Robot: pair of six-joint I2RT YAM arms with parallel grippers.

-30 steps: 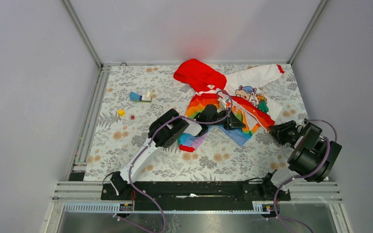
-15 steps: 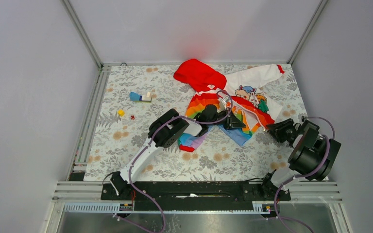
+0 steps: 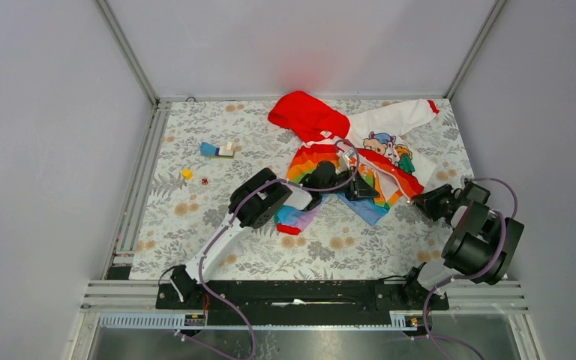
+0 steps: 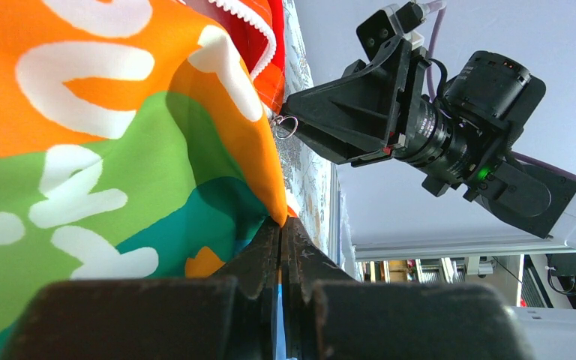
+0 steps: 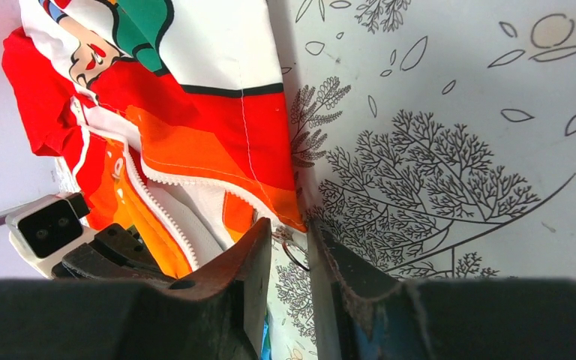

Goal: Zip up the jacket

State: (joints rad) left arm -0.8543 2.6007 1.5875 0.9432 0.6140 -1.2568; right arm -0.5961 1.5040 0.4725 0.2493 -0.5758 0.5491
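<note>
The jacket (image 3: 360, 161) lies spread on the floral table, red hood (image 3: 304, 116) toward the back and its front parted. My left gripper (image 3: 366, 191) is shut on the jacket's bottom hem; in the left wrist view its tips (image 4: 281, 225) pinch the orange corner of the rainbow panel (image 4: 105, 150). My right gripper (image 3: 422, 201) sits at the other front edge's lower corner. In the right wrist view it (image 5: 289, 240) stands open a narrow gap, with the zipper's metal pull ring (image 5: 296, 255) between its fingers. White zipper teeth (image 5: 157, 210) run along the orange edge.
A blue and white block (image 3: 217, 150), a small yellow piece (image 3: 187, 174) and a tiny red piece (image 3: 204, 181) lie at the table's left. Grey walls and metal frame rails enclose the table. The right arm's elbow (image 3: 484, 251) hangs near the right edge.
My right arm has edged a little toward the jacket's lower corner. The left arm and the jacket have not moved.
</note>
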